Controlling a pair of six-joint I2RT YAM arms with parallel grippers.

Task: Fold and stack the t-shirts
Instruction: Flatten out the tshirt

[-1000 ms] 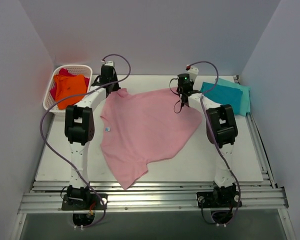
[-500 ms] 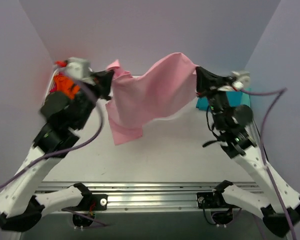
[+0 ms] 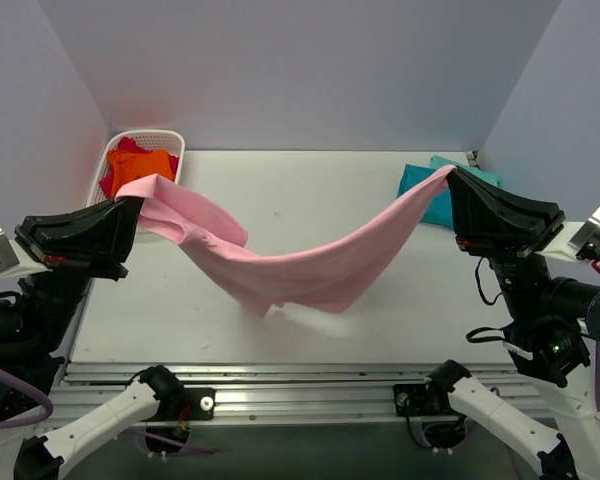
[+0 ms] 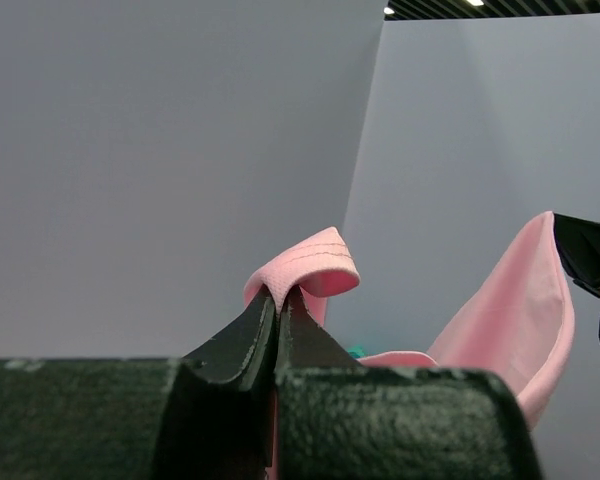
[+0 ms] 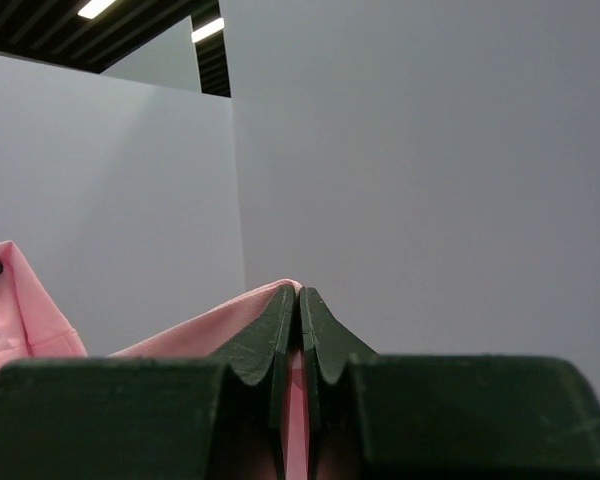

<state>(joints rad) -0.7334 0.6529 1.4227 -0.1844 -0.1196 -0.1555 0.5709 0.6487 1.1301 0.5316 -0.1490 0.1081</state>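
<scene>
We are logging the left gripper (image 3: 133, 206) at 9 o'clock and the right gripper (image 3: 452, 181) at 3 o'clock, each clamping the sagging pink t-shirt (image 3: 300, 275).

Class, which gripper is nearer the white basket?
Left. The left gripper hovers close by the basket; the right gripper is across the table, beside the teal shirts.
</scene>
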